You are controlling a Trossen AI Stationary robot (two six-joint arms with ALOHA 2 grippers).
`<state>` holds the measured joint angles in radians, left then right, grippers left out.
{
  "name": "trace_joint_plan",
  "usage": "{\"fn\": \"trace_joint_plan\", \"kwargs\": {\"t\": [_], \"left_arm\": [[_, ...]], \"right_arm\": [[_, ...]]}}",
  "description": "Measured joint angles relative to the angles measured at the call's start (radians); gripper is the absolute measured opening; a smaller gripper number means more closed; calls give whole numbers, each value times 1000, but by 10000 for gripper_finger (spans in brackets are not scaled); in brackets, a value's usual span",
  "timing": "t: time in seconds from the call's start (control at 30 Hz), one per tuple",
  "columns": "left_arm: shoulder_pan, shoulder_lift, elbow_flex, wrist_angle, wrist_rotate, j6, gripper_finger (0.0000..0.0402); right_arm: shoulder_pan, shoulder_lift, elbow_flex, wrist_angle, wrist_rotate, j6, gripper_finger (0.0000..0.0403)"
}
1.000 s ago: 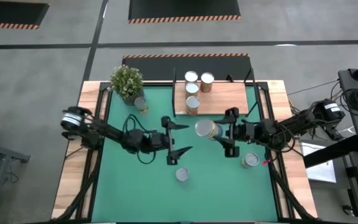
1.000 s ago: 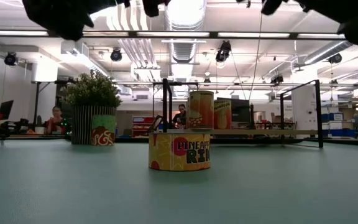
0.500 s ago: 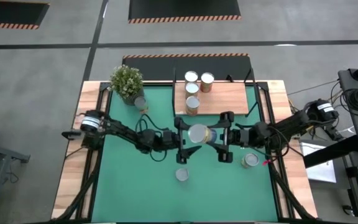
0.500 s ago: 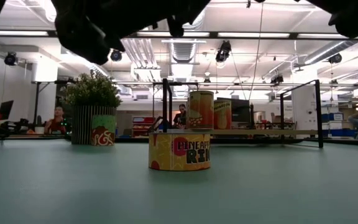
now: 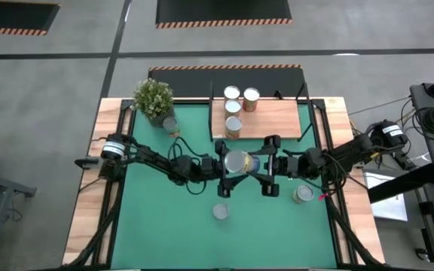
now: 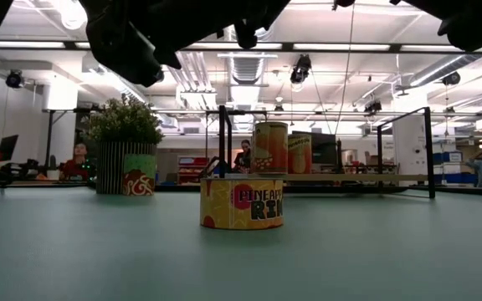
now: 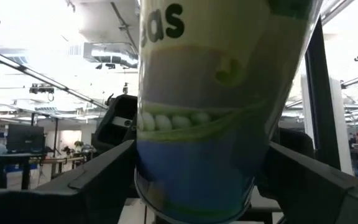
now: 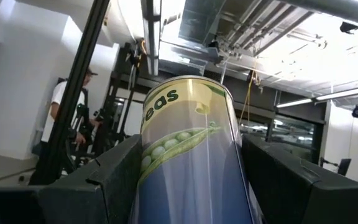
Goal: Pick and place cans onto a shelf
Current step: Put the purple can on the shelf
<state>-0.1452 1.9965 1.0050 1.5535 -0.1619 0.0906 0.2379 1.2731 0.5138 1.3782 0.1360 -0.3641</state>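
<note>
Meeting mid-mat: right hand (image 5: 268, 165) clamped on peas can (image 5: 237, 162); left hand (image 5: 227, 165) fingers apart around it.

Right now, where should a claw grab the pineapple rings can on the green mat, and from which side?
Grip the pineapple rings can across its curved side wall, coming straight down from above. It stands upright on the green mat, squat, round lid facing up, and nothing stands close beside it, so fingers should fit either side.
</note>
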Motion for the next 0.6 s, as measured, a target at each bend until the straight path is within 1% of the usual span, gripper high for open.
{"fn": "trace_joint_plan", "kwargs": {"t": [0.1, 0.17, 0.37, 0.47, 0.6], "left_arm": [[0, 0, -1, -9, -2, -14, 289], [0, 0, -4, -10, -4, -22, 281], [-2, -20, -47, -31, -12, -29, 285], [-2, -56, -106, -40, -30, -30, 286], [-7, -141, -202, -144, -142, -31, 286]], "right_arm": [[0, -9, -1, -23, 12, 22, 261], [0, -17, -1, -46, 35, 37, 270], [1, -78, 2, -201, 59, 94, 302], [3, -147, 22, -355, 88, 140, 313], [2, -245, 103, -721, 114, 216, 319]]}}
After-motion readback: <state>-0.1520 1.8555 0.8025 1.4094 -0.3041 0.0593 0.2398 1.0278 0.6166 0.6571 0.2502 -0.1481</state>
